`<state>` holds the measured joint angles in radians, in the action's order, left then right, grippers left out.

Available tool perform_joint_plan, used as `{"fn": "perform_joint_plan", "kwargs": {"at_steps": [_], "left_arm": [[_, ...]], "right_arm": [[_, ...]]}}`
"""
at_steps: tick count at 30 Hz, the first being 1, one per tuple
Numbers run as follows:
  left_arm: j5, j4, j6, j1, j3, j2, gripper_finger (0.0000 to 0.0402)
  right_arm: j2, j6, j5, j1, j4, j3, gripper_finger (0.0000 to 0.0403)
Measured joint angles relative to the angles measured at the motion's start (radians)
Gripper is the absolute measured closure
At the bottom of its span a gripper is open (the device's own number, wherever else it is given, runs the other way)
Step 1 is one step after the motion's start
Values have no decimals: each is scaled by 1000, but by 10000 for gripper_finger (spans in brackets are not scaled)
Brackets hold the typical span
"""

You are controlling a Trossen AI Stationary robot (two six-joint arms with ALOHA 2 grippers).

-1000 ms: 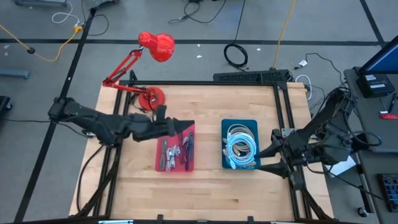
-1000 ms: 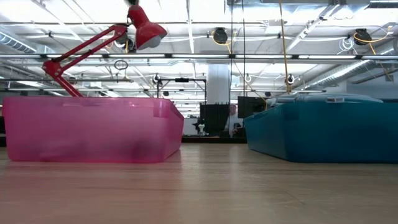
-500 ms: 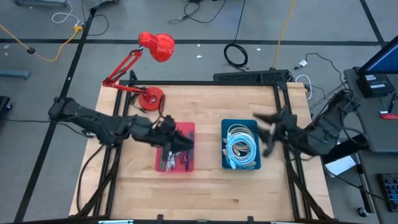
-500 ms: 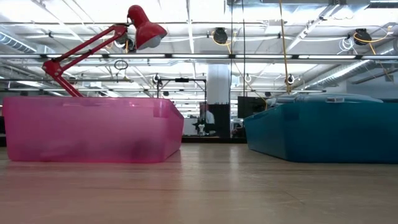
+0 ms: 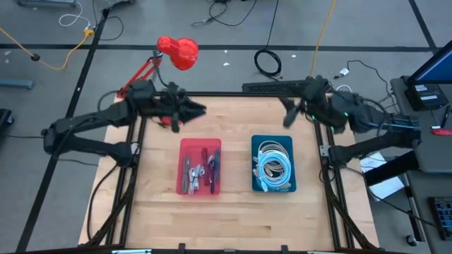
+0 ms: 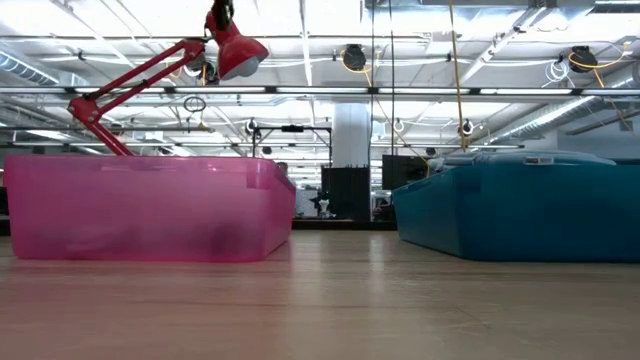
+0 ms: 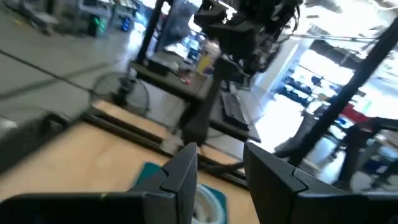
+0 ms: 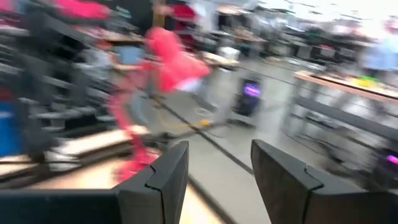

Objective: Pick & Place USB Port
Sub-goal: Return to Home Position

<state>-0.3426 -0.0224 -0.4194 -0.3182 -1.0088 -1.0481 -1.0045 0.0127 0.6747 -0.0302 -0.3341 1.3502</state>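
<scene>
Left claw (image 5: 198,110) hangs over the far left of the worktop (image 5: 240,219), close to the red lamp (image 5: 178,52), with its fingers apart and nothing between them. Right claw (image 5: 287,113) hangs over the far right edge, beyond the blue bin (image 5: 272,138), with its fingers likewise apart and empty. Red bin (image 5: 192,145) stands mid-worktop holding dark and grey cables (image 5: 198,171), and the blue bin stands beside it, not touching, holding coiled white and pale-blue leads (image 5: 273,166); both claws are well clear of the bins.
</scene>
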Motion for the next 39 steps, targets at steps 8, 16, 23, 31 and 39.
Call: {"fn": "perform_joint_plan", "kwargs": {"at_steps": [8, 16, 23, 31, 39], "left_arm": [[-70, 176, 8, -168, 0, 87, 270], [-158, 175, -213, -169, 0, 141, 270], [-110, 163, -271, -169, 0, 144, 270], [-101, 199, -256, -163, 0, 144, 367], [-97, 210, -191, -172, 0, 146, 398]], "right_arm": [[-5, -128, -79, 212, -235, 0, 234], [-6, -394, -268, 212, -288, 0, 234], [-11, -333, -392, 220, -242, 0, 250], [-11, -320, -392, 220, -245, 0, 392], [-11, -295, -391, 220, -239, 0, 402]]}}
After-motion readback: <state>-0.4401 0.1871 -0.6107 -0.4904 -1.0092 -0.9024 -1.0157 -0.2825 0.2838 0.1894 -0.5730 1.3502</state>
